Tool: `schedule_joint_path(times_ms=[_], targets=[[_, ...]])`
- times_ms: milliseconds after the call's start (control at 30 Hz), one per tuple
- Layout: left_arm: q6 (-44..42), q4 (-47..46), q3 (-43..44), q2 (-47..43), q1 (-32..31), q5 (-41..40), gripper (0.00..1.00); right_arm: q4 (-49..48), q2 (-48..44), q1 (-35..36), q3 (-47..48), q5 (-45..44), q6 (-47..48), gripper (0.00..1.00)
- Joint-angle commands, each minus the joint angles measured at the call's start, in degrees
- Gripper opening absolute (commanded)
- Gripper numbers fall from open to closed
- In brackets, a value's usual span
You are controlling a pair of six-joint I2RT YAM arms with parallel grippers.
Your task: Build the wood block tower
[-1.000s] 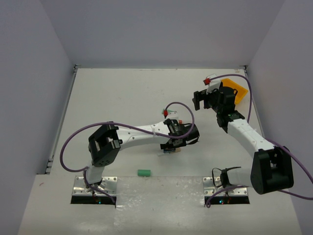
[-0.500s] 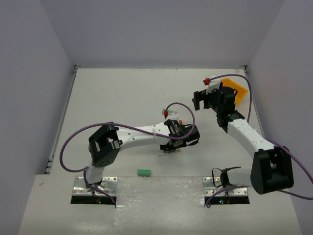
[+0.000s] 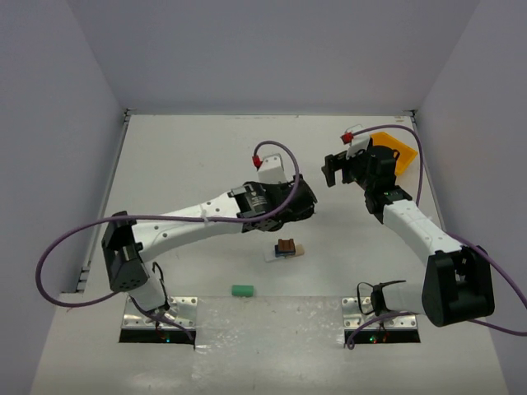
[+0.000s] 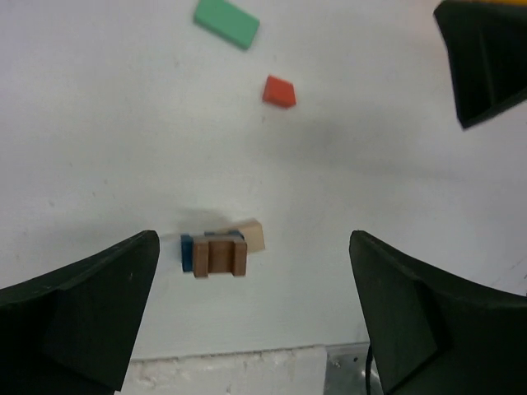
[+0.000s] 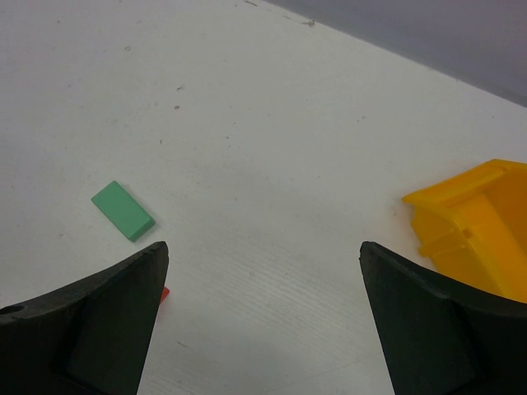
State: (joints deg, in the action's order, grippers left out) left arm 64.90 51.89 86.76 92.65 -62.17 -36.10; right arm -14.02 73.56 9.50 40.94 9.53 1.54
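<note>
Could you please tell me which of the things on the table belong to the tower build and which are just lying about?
Part of the job:
- started stack of brown, blue and pale pieces
- red block
- green block
- second green block

Just lying about:
- yellow bin

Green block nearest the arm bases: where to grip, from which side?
Come straight down on the green block and pinch its two long sides across the short width. It lies flat, long axis running left-right, with nothing touching it, so all its side faces are reachable.
</note>
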Motion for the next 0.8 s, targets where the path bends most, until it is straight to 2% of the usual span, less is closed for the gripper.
schedule_joint_path(times_ms=[0, 100, 233, 367, 433, 467, 533, 600, 667, 767], targets=[[-10.4, -15.4, -7.2, -7.6, 10.8, -1.0, 1.0, -0.4, -1.1, -0.2, 2.8, 1.5, 0.3, 0.99], [-14.2, -20.4, -10.1, -11.8, 16.3, -1.8, 1.0, 2.0, -1.0, -0.2, 5.1, 1.7, -0.3, 0.99], [-19.8, -27.9, -15.4, -18.0, 23.2, -2.2, 1.0, 9.6, 3.2, -0.2, 14.7, 7.3, -2.9, 0.99], [-23.6, -35.1, -23.5, -22.2, 31.7, 2.5, 1.0, 19.4, 13.0, -0.2, 24.9, 31.9, 5.3, 0.99], [-22.5, -35.2, -26.1, -22.6, 34.8, 4.3, 1.0, 26.1, 18.5, 0.0, 30.6, 37.7, 9.3, 0.99], [-22.5, -35.8, -28.3, -22.8, 36.7, 6.2, 1.0, 34.3, 23.6, 0.3, 36.4, 40.8, 14.5, 0.99], [-22.8, -38.3, -31.1, -23.5, 37.3, 7.1, 1.0, 40.1, 27.8, 1.3, 42.4, 38.0, 21.6, 0.99], [-24.6, -41.3, -34.1, -24.5, 37.3, 8.4, 1.0, 43.2, 30.7, 4.0, 42.8, 30.2, 27.9, 0.99], [-25.3, -43.5, -36.8, -25.4, 37.3, 8.7, 1.0, 39.7, 31.9, 9.0, 39.0, 17.9, 32.5, 0.99], [-26.4, -43.6, -38.5, -26.0, 37.3, 7.2, 1.0, 33.9, 33.8, 13.6, 35.1, 8.1, 35.3, 0.99]])
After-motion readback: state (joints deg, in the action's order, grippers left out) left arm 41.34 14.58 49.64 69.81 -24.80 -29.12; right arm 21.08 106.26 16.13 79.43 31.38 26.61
